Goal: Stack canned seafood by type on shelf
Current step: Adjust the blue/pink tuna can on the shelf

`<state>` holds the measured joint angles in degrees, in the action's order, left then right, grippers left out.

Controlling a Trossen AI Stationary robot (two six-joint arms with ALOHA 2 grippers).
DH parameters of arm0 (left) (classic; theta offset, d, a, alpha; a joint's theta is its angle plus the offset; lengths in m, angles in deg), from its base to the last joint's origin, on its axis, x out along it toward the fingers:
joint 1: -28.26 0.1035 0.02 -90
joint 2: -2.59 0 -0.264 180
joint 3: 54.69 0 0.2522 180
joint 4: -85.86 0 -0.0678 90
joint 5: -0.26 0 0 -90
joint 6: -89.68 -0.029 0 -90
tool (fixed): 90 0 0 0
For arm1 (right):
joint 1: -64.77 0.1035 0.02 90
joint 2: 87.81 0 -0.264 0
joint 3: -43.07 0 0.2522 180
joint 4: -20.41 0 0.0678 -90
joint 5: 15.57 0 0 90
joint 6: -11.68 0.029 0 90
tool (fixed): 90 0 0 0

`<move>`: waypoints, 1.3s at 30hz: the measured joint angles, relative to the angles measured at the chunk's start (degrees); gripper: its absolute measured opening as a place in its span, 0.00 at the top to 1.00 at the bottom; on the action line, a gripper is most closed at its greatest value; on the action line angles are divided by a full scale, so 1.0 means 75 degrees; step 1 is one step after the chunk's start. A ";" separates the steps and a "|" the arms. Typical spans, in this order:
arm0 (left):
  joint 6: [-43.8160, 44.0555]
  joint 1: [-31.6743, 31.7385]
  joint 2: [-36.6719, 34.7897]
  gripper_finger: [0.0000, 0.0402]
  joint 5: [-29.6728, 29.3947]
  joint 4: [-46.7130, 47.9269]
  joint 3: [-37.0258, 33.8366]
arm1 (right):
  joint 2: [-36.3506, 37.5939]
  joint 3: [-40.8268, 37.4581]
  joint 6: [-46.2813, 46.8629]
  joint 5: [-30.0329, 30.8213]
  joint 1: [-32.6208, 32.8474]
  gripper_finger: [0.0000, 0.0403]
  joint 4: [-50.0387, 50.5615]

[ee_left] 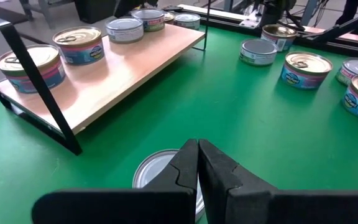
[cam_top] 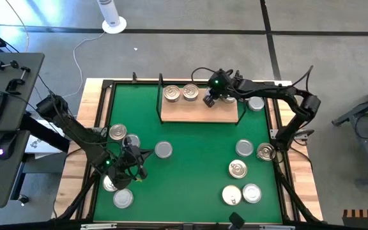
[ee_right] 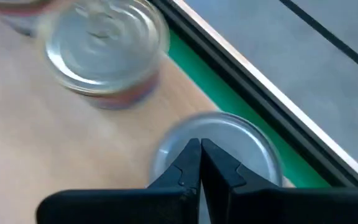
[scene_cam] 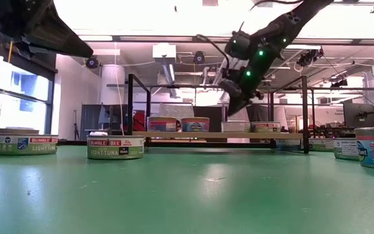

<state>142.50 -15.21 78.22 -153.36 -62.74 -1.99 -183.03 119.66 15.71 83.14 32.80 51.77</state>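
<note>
The tan shelf (cam_top: pixel 200 112) stands at the mat's far side. Two gold-lidded tins (cam_top: pixel 171 94) (cam_top: pixel 190 93) sit on its left part, and silver-lidded ones (ee_left: pixel 124 28) further along. My right gripper (ee_right: pixel 199 155) is shut and hovers just above a silver-lidded tin (ee_right: pixel 241 146) resting on the shelf near its far edge; in the low view its tips (scene_cam: pixel 237 110) stand clear of that tin (scene_cam: pixel 236 126). My left gripper (ee_left: pixel 197 167) is shut, above the mat's near left, just left of a silver tin (ee_left: pixel 154 175) that lies flat on the mat.
Loose tins lie on the green mat (cam_top: pixel 190 160): several on the left around my left gripper (cam_top: pixel 117 133) (cam_top: pixel 122 199) and several on the right (cam_top: pixel 244 148) (cam_top: pixel 237 168) (cam_top: pixel 252 193). One more tin (cam_top: pixel 255 103) sits beside the shelf's right end. The black frame (cam_top: pixel 107 115) rims the mat.
</note>
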 joint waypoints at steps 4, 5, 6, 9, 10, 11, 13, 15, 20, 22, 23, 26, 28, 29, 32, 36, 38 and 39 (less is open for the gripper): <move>0.0003 -0.0044 0.0000 1.00 0.0000 0.0002 0.0000 | -0.0042 0.0000 0.0072 -0.0659 0.0169 1.00 -0.0622; 0.0000 -0.0057 0.0000 1.00 -0.0003 -0.0001 0.0000 | -0.0085 0.0000 0.0146 -0.0756 0.0214 1.00 -0.0921; -0.0012 -0.0057 0.0000 1.00 -0.0002 0.0000 0.0000 | -0.0154 0.0008 0.0193 -0.0781 0.0254 1.00 -0.1205; -0.0134 -0.0057 0.0000 1.00 -0.0006 -0.0125 0.0000 | -0.0457 0.0009 0.0221 -0.0791 0.0340 1.00 -0.1898; -0.0194 -0.0057 0.0000 1.00 -0.0006 -0.0179 0.0000 | -0.0568 0.0009 0.0260 -0.0794 0.0345 1.00 -0.2128; -0.0253 -0.0057 0.0000 1.00 -0.0010 -0.0223 0.0000 | -0.0684 0.0009 0.0283 -0.0797 0.0347 1.00 -0.2347; -0.0263 -0.0057 0.0000 1.00 -0.0012 -0.0240 0.0000 | -0.0925 0.0009 0.0342 -0.0796 0.0325 1.00 -0.2644; -0.0265 -0.0057 0.0000 1.00 -0.0013 -0.0270 0.0001 | -0.1101 0.0006 0.0344 -0.0794 0.0281 1.00 -0.2684; -0.0265 -0.0057 0.0000 1.00 -0.0012 -0.0288 0.0000 | -0.1208 0.0015 0.0332 -0.0798 0.0277 1.00 -0.2744; -0.0265 -0.0057 0.0000 1.00 -0.0012 -0.0303 0.0000 | -0.1208 0.0015 0.0323 -0.0819 0.0313 1.00 -0.2739; -0.0265 -0.0057 0.0000 1.00 -0.0012 -0.0312 0.0000 | -0.1208 0.0015 0.0323 -0.0841 0.0318 1.00 -0.2744; -0.0265 -0.0057 0.0000 1.00 -0.0012 -0.0340 0.0000 | -0.1208 0.0015 0.0394 -0.1062 0.0318 1.00 -0.2744; -0.0265 -0.0057 0.0000 1.00 -0.0012 -0.0339 0.0000 | -0.1208 0.0015 0.0402 -0.1157 0.0335 1.00 -0.2741; -0.0265 -0.0057 0.0000 1.00 -0.0012 -0.0339 0.0000 | -0.1208 0.0015 0.0402 -0.1158 0.0358 1.00 -0.2741; -0.0265 -0.0057 0.0000 1.00 -0.0012 -0.0339 0.0000 | -0.1208 0.0015 0.0402 -0.1176 0.0432 1.00 -0.2751; -0.0265 -0.0057 0.0000 1.00 -0.0009 -0.0339 0.0000 | -0.1219 0.0015 0.0251 -0.1196 0.0548 1.00 -0.2866; -0.0265 -0.0057 0.0000 1.00 -0.0009 -0.0339 0.0000 | -0.1149 0.0008 0.0069 -0.1194 0.0646 1.00 -0.2879; -0.0265 -0.0057 0.0000 1.00 -0.0009 -0.0336 0.0000 | -0.1058 0.0004 -0.0007 -0.1173 0.0715 1.00 -0.2873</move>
<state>140.51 -15.64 78.22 -153.42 -65.27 -1.99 -190.96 119.69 15.66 74.35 38.16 30.22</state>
